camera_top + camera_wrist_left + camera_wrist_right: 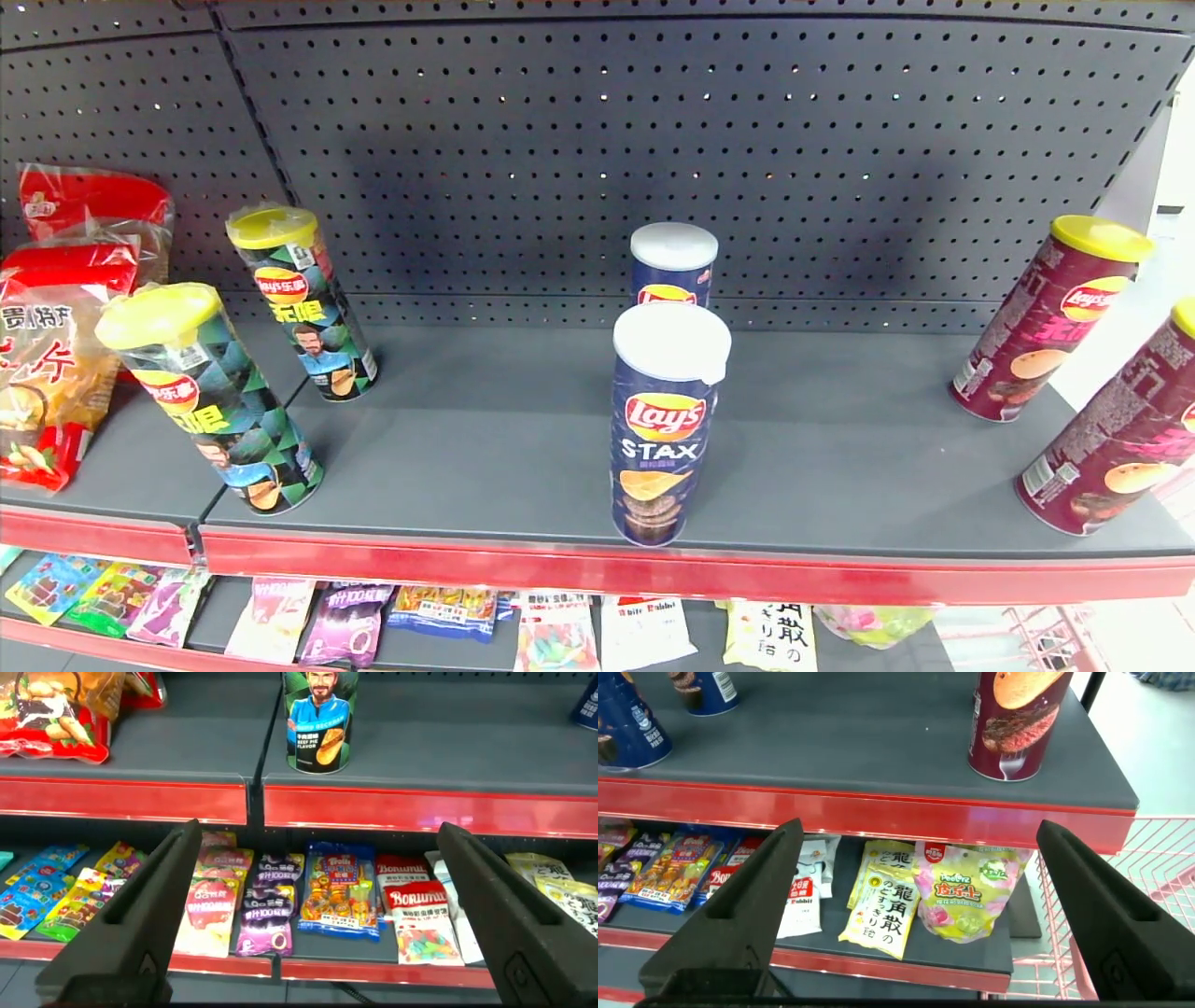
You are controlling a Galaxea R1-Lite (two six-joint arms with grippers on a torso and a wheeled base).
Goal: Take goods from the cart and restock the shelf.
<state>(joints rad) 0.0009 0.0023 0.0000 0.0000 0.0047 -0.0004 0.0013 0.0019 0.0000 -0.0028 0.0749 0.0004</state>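
Hovering before the shelf, left gripper released facing green chip can, right gripper released facing maroon chip can.

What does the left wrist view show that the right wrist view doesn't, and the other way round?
Only the left wrist view: a green-patterned can standing near the shelf's front, red snack bags on the next shelf section, and purple candy packets on the tier below.
Only the right wrist view: a maroon can, a yellow packet, a green packet, and the pink cart past the shelf's end.
Both: the red shelf lip, a lower tier of packets, and an open, empty gripper in front: left gripper, right gripper.
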